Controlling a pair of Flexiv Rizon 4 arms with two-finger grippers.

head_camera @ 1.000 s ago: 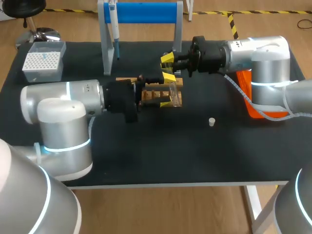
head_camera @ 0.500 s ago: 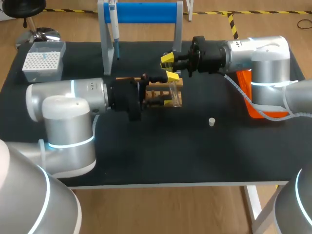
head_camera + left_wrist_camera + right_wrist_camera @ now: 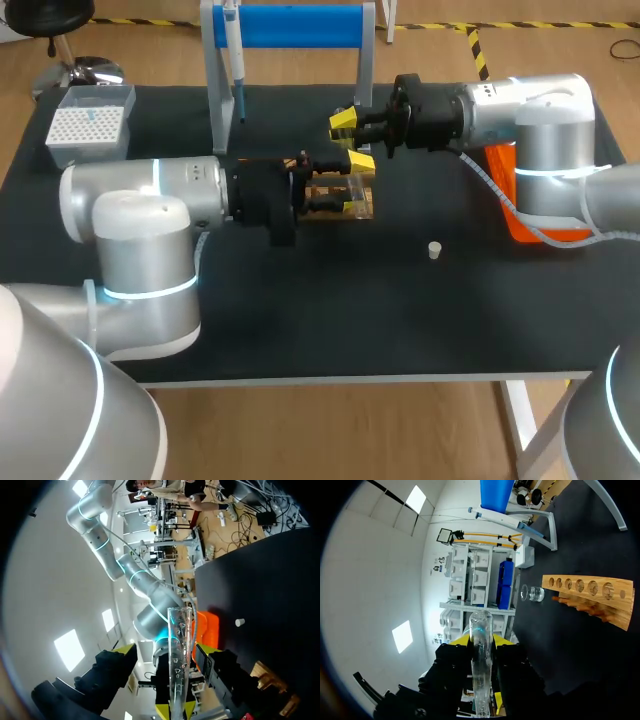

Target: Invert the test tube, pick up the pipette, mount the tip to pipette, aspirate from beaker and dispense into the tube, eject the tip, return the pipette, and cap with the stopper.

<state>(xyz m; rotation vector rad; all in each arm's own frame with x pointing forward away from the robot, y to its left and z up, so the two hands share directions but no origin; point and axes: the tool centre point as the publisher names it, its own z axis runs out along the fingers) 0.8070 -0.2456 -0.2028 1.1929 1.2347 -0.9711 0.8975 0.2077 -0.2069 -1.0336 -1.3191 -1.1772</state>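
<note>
Head view: over the black table (image 3: pixel 300 310), the right gripper (image 3: pixel 343 124) clamps one end of a clear test tube (image 3: pixel 350 192), which slants down over the wooden rack (image 3: pixel 366 205). The left gripper (image 3: pixel 352 185) meets it from the other side with its fingers spread around the glass. The pipette (image 3: pixel 238 75) hangs on its blue-barred stand (image 3: pixel 300 25) at the back, the tip box (image 3: pixel 90 125) sits at the far left corner, and the white stopper (image 3: pixel 434 250) stands alone nearer the front. Left wrist view: the test tube (image 3: pixel 177 665) runs up between the left gripper's (image 3: pixel 167 651) parted yellow tips with a gap on each side, its open mouth at the far end; the stopper (image 3: pixel 240 622) lies on the table beyond. Right wrist view: the right gripper's (image 3: pixel 481 640) tips press the test tube (image 3: pixel 481 680) from both sides, its rounded end poking just past them. Ahead, a small glass beaker (image 3: pixel 535 593) stands just beside the end of the rack (image 3: pixel 590 597).
</note>
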